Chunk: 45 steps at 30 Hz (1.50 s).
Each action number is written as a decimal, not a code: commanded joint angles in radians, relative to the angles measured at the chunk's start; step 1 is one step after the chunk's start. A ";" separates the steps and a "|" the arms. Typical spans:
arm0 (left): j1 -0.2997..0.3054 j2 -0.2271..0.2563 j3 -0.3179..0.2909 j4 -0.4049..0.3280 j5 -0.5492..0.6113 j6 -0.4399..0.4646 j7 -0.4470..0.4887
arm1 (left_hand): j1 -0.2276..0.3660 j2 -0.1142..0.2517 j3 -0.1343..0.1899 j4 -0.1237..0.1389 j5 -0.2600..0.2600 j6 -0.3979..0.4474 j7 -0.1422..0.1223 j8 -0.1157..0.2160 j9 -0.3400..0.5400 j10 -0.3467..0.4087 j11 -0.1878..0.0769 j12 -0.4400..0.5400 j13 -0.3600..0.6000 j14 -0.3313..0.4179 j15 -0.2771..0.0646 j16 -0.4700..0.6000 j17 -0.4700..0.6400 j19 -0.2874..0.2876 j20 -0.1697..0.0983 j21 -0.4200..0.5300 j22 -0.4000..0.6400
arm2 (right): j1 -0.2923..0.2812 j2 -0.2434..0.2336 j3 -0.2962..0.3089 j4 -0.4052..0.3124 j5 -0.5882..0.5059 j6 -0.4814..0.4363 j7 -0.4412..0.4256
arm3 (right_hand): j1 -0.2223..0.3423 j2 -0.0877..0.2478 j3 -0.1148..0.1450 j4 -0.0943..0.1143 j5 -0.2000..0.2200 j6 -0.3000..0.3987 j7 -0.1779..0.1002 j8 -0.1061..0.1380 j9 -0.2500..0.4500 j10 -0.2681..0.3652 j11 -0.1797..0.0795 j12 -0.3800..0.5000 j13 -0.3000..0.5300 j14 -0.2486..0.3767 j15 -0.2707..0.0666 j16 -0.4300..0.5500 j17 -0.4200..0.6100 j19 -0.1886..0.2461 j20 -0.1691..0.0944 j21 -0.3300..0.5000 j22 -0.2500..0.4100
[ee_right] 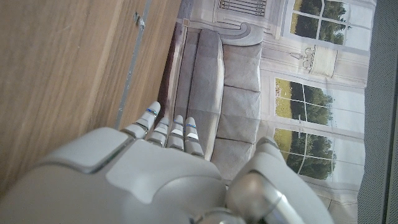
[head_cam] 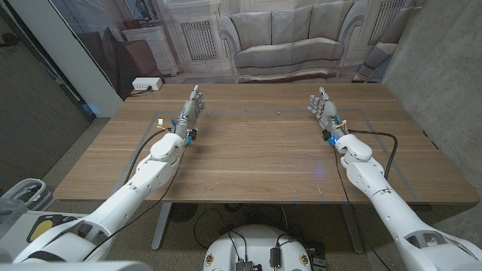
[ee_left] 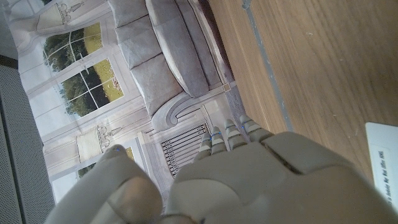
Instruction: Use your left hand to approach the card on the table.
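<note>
A white card with small printed text lies on the wooden table; its corner shows in the left wrist view, close beside my left hand. My left hand is at the far left of the table, fingers straight and reaching away from me, holding nothing. It is near the card, and I cannot tell whether they touch. My right hand is at the far right of the table in the same pose, fingers extended and empty, and it shows again in its own wrist view as my right hand.
Thin tape lines mark a rectangle on the tabletop. A small dark speck lies on the far tape line. A white box sits on the far left corner. A printed backdrop of a sofa hangs behind the table.
</note>
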 commanded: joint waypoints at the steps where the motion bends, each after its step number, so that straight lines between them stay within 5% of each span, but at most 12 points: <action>1: 0.038 0.022 -0.019 -0.065 -0.006 -0.001 0.017 | 0.010 0.008 0.007 -0.004 0.006 0.009 0.004 0.009 0.003 0.012 -0.003 0.007 0.002 0.007 0.006 0.007 0.003 0.005 -0.049 0.009 0.004 | -0.005 0.027 0.029 -0.018 -0.024 -0.010 0.030 | 0.002 0.004 0.004 -0.005 0.003 0.005 -0.004 0.004 0.001 0.009 -0.002 0.004 0.001 0.007 -0.003 0.006 0.005 0.010 -0.033 -0.005 0.005; 15: 0.039 0.042 -0.021 -0.029 0.009 -0.049 -0.026 | 0.033 0.019 0.008 -0.015 0.008 0.060 0.004 0.019 0.002 0.057 -0.006 0.016 0.002 0.046 0.004 0.012 0.003 0.033 -0.044 0.016 0.004 | -0.006 0.040 0.032 -0.008 -0.058 0.003 0.015 | 0.004 0.007 0.003 -0.008 0.002 0.012 -0.012 0.005 0.002 0.031 -0.002 0.010 0.001 0.025 0.001 0.010 0.005 0.028 -0.031 -0.010 0.006; 30: 0.098 0.084 -0.034 -0.100 0.088 -0.103 0.041 | 0.042 0.023 0.006 -0.020 0.009 0.086 0.002 0.022 0.003 0.082 -0.001 0.019 0.002 0.069 0.002 0.014 0.004 0.046 -0.041 0.018 0.005 | 0.002 0.048 0.036 -0.003 -0.063 -0.005 0.013 | 0.004 0.008 0.001 -0.010 0.000 0.013 -0.012 0.004 0.002 0.037 0.002 0.010 0.002 0.032 0.000 0.010 0.005 0.037 -0.031 -0.015 0.006; 45: 0.147 0.137 -0.043 -0.220 0.227 -0.058 0.187 | 0.049 0.025 0.005 -0.023 0.011 0.101 -0.001 0.022 0.003 0.093 -0.013 0.018 0.002 0.083 -0.003 0.014 0.004 0.054 -0.042 0.018 0.005 | -0.026 0.040 0.041 -0.025 -0.064 0.018 0.011 | 0.005 0.011 0.001 -0.013 -0.001 0.021 -0.014 0.006 0.002 0.046 0.000 0.011 0.002 0.038 0.001 0.010 0.005 0.044 -0.031 -0.021 0.006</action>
